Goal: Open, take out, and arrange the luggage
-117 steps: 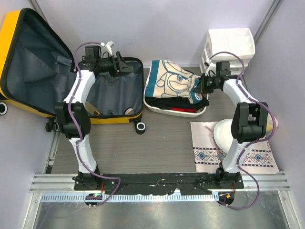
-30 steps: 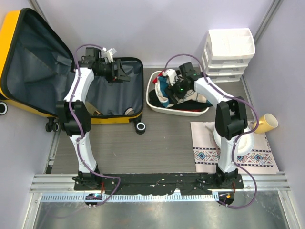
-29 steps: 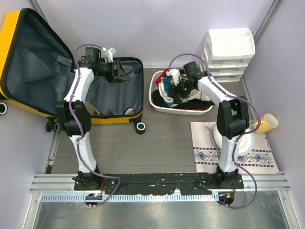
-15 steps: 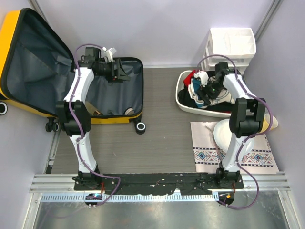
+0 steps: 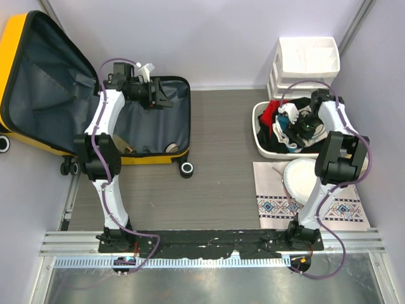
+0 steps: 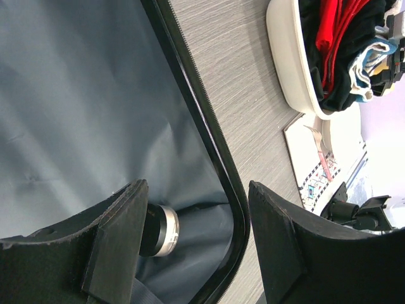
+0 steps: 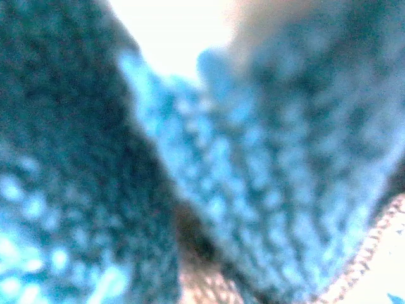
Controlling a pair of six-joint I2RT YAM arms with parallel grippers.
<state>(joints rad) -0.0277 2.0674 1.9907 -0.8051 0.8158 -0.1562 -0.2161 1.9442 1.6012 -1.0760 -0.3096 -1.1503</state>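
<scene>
Left jaws spread, over one open luggage (image 5: 44, 82); right jaws in one basin (image 5: 257, 130) of clothes (image 5: 278, 136), grip unclear

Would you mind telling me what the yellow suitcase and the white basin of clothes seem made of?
Yellow suitcase: smooth rigid shell, likely hard plastic; dark grey lining creases like thin fabric. White basin: glossy moulded rim, probably plastic.

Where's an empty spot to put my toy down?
The bare table between the suitcase and the basin is free, down to the mat. The right side is crowded: basin, plate, mat, drawers.
</scene>
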